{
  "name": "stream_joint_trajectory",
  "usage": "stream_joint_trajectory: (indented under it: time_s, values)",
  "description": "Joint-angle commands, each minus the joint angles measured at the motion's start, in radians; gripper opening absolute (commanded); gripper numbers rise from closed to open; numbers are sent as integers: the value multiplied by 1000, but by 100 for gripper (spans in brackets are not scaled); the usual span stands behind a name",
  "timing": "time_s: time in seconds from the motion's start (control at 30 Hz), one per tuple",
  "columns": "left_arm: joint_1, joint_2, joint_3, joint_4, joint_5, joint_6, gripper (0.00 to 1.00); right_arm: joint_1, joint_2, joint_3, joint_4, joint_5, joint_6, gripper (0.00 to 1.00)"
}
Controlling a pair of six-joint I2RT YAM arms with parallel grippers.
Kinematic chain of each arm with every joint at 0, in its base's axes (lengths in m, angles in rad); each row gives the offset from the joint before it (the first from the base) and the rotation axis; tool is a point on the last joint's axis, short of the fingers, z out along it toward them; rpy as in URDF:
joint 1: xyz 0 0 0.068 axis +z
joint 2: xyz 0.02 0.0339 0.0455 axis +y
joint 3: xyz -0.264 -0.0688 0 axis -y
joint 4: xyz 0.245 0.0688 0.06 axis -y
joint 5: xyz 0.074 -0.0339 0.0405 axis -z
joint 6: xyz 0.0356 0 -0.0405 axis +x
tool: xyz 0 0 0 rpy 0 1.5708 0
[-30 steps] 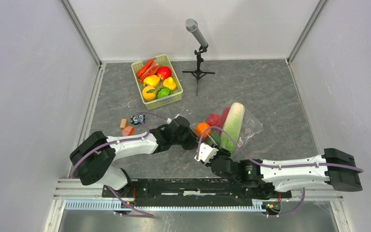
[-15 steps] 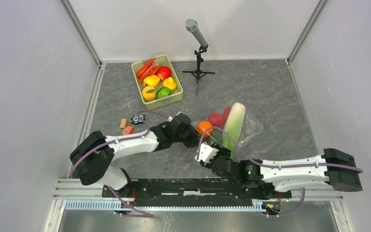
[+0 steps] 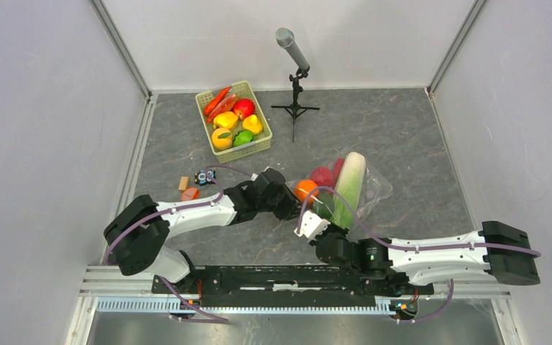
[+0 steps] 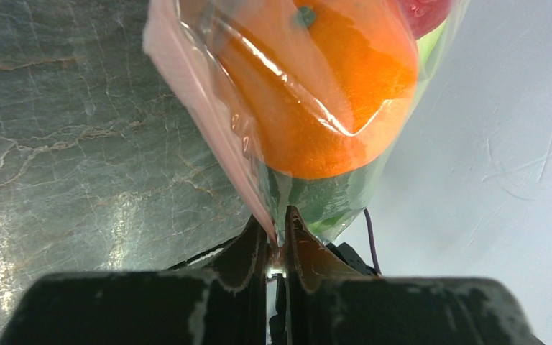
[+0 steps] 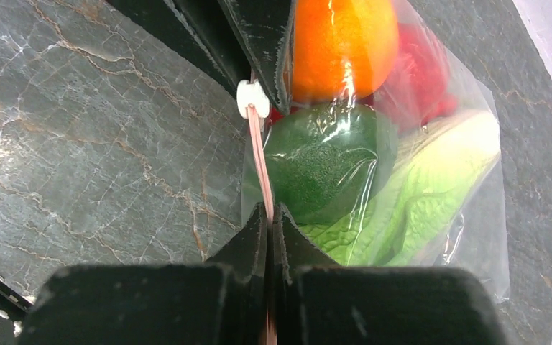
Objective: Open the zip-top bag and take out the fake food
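The clear zip-top bag (image 3: 363, 188) lies at mid-table and holds an orange (image 3: 303, 189), a dark green fruit (image 5: 320, 162), a red piece (image 3: 321, 176) and a long cabbage (image 3: 348, 187). My left gripper (image 3: 290, 207) is shut on the bag's pink zip strip (image 4: 208, 118) near the orange (image 4: 330, 79). My right gripper (image 3: 309, 223) is shut on the same strip (image 5: 261, 169) further along, below the white slider (image 5: 251, 99). In the right wrist view the left gripper's fingers (image 5: 259, 36) sit by the slider. The bag (image 5: 467, 208) looks closed.
A green basket (image 3: 261, 147) with yellow peppers and other toy food stands at the back left. A microphone on a small tripod (image 3: 296, 79) stands behind the bag. Small toy pieces (image 3: 190, 188) lie by the left arm. White walls enclose the table.
Both grippers and the bag's zip edge have shifted slightly right and away from the bases. The right gripper has closed.
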Motion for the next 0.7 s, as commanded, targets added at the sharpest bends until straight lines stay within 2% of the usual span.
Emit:
stream_joint_trajectory:
  time_s: [0.0, 0.1, 0.23, 0.33, 0.5, 0.67]
  values:
    - [-17, -19, 28, 3, 12, -37, 27, 3, -39, -15, 17, 9, 25, 0]
    - [-32, -18, 26, 4, 5, -44, 36, 3, -42, -16, 21, 6, 32, 0]
    - [-50, -16, 23, 3, -4, -54, 37, 4, -35, -18, 37, 3, 31, 0]
    - [-54, -13, 23, 3, -9, -57, 30, 3, -29, -13, 37, -1, 32, 0]
    - [-53, -32, 12, 0, -49, -60, 9, 3, -42, -10, 10, -1, 42, 0]
    - [-16, -37, 5, -21, -61, -34, 2, 3, -94, -16, -44, -1, 70, 0]
